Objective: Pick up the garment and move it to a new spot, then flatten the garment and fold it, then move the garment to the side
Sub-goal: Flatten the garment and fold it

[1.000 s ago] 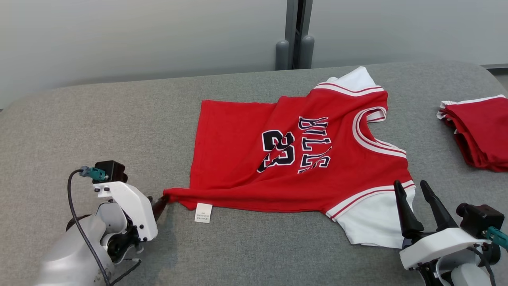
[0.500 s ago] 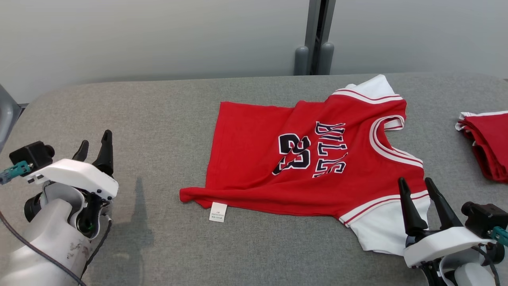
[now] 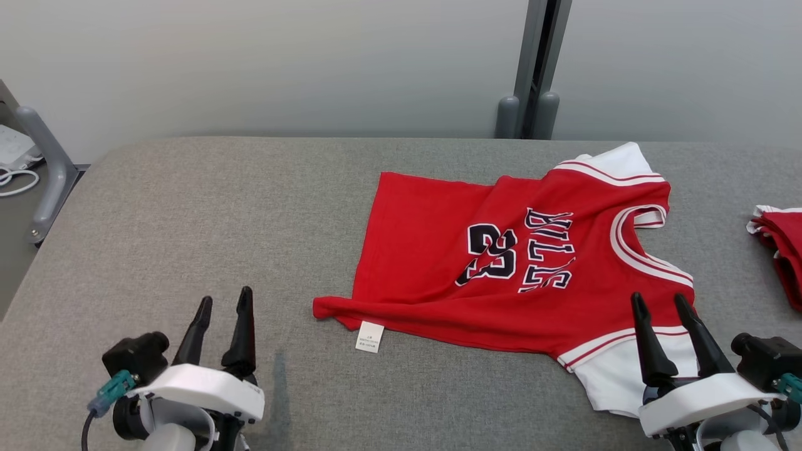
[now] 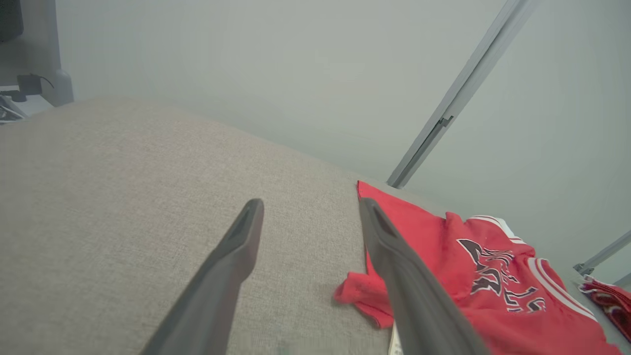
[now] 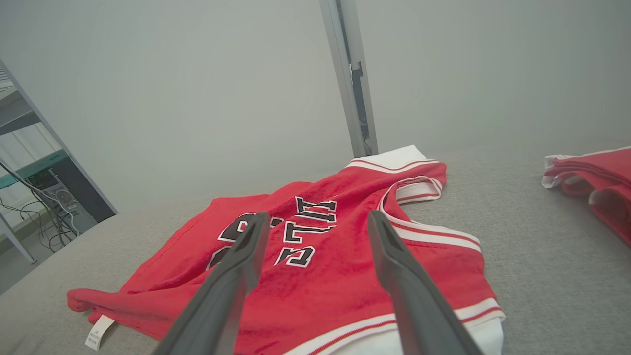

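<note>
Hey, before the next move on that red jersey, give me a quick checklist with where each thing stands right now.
1. Left pincer open, holding nothing: ok.
2. Right pincer open, holding nothing: ok.
3. Jersey flat: not ok, the hem corner nearest the left pincer is bunched and a crease crosses the body.
4. Care label tucked under: not ok, it sticks out.
5. Folded red pile apart from the jersey: ok.

Grey cloth counter [image 3: 188,207] bears a red jersey [image 3: 501,263] ahead of the right tool [image 3: 658,297] and right of the left tool [image 3: 225,295]; folded red clothes [image 3: 783,250] lie farther right
</note>
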Available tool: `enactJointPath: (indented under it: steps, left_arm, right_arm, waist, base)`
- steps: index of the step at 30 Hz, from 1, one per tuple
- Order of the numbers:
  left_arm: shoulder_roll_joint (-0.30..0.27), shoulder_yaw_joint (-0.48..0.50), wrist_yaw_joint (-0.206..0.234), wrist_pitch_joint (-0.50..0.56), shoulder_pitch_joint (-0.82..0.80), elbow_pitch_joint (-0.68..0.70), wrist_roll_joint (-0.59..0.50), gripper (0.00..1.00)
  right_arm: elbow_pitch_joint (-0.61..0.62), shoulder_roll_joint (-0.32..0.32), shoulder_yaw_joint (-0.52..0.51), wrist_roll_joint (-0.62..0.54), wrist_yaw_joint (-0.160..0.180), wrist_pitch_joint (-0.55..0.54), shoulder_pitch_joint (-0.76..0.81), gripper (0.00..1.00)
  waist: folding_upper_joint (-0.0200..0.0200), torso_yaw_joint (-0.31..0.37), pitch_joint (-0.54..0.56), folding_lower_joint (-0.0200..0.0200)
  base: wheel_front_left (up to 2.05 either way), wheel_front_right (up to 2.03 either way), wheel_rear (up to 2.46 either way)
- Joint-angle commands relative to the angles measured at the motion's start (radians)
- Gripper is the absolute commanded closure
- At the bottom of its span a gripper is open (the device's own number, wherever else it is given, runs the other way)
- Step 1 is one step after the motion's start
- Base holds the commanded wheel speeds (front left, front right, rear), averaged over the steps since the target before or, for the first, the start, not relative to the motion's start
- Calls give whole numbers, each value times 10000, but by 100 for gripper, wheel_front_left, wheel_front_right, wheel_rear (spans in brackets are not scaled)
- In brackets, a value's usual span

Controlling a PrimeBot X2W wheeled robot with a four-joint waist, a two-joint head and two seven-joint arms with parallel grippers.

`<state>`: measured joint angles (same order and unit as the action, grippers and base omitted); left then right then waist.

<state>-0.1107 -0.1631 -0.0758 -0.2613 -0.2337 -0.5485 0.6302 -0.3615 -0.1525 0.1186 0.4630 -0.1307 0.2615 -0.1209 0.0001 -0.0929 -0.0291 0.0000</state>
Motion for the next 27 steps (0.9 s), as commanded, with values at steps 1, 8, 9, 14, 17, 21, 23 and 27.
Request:
enactJointPath:
  steps: [1, 8, 9, 14, 17, 21, 23, 27]
  left_arm:
    - [2, 191, -87, -29, 84, 126, -240, 0]
    - [490, 826, -410, -28, 438, 192, -1354, 0]
    - [516, 807, -455, -28, 422, 95, -1401, 0]
    - [577, 249, -541, -30, 79, -769, -1476, 0]
    - [559, -150, -463, -30, -277, -1567, -1259, 0]
    - [578, -664, -348, -29, -926, -2460, -1026, 0]
    - [567, -873, -289, -29, -1157, -2803, -1003, 0]
    - [571, -1156, -295, -31, -1529, -3290, -890, 0]
  right_arm:
    - [14, -39, 9, -98, -1, 45, 89, 0]
    - [-41, -58, 126, -55, 1, 45, 15, 0]
    - [-47, -70, 149, -46, -1, 45, 8, 0]
    - [-110, -105, 333, -5, -1, 45, -80, 0]
    - [-118, -168, 406, 24, -1, 45, -186, 0]
    - [-75, -232, 400, 15, 1, 45, -327, 0]
    - [-63, -263, 390, 23, -1, 45, -382, 0]
    - [-65, -302, 340, 25, -1, 45, -433, 0]
  waist:
    - [-1, -23, 24, 0]
    - [-1, 19, 63, 0]
    - [-1, 48, 40, 0]
    - [-1, 246, -152, 0]
    - [-1, 415, -316, 0]
    - [-1, 671, -561, 0]
    - [-1, 785, -682, 0]
    - [-1, 928, -825, 0]
  base:
    - [0, 0, 0]
    - [0, 0, 0]
    - [0, 0, 0]
    - [0, 0, 0]
    - [0, 0, 0]
    - [0, 0, 0]
    - [0, 0, 0]
    - [0, 0, 0]
